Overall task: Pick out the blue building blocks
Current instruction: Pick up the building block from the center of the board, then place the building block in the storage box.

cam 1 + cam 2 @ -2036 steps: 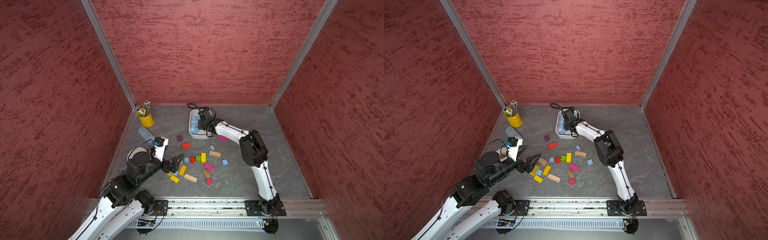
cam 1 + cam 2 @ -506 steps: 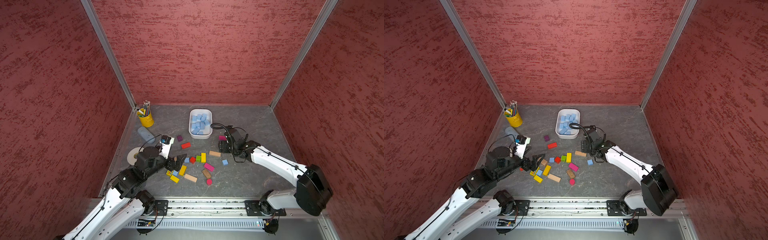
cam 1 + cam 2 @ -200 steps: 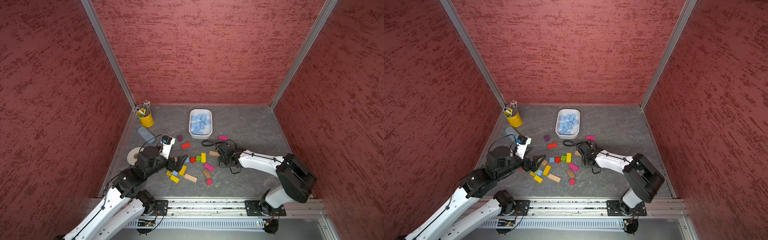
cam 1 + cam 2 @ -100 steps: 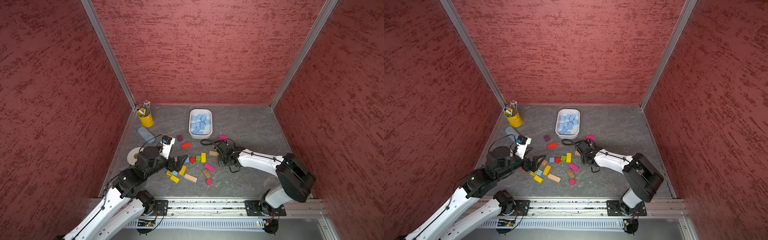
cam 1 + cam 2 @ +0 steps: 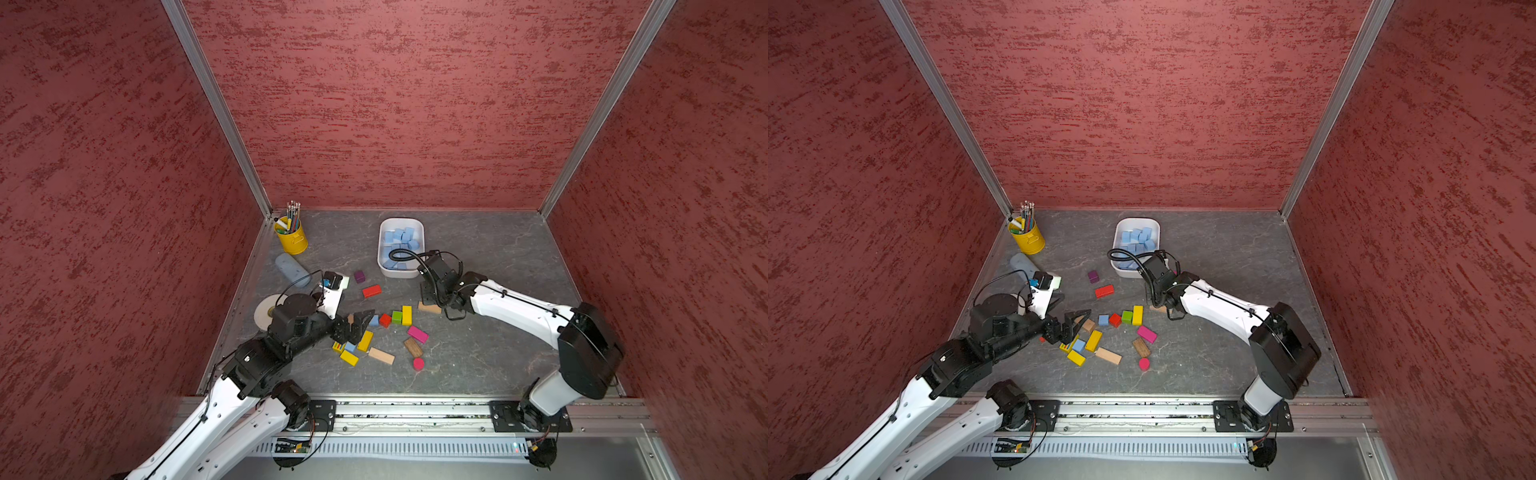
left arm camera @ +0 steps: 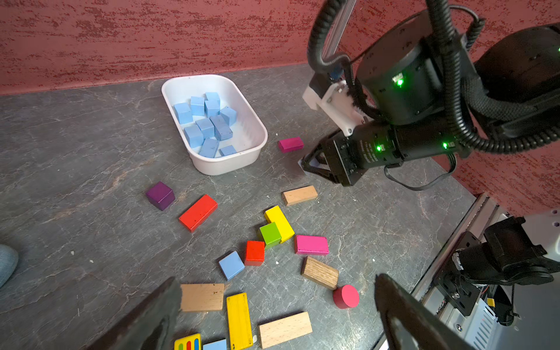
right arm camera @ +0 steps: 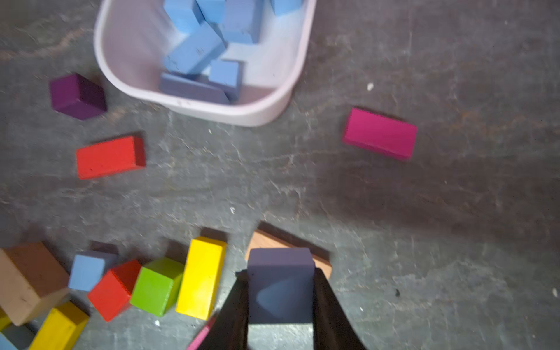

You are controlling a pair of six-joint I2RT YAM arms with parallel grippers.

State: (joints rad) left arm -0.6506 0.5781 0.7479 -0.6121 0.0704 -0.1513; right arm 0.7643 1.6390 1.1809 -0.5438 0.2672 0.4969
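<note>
Right claw is pinched narrow on a pale blue wooden block, one black finger flat against each side. In the right wrist view that block hangs over the end of a tan wooden plank; touching it or clear of it, I can't tell. From above, this claw sits at five o'clock of the white plastic tray, just off its near rim, and the tray is loaded with a heap of blue blocks. A magenta wooden brick lies on the bench near that same end of the tray. Over to the left claw: spread wide, nothing between its fingers, high over the nine o'clock edge of the scatter. Just beside its tips, at three o'clock, lies a small blue cube, against a red cube, and then come a green cube and a yellow wooden brick, all in a row. A second loose blue block lies at six o'clock of the left claw, tucked between a striped yellow block and a slanted yellow plank. Away at eleven o'clock, in the back corner, stands a yellow metal cup of pencils, well apart from the blocks.
</note>
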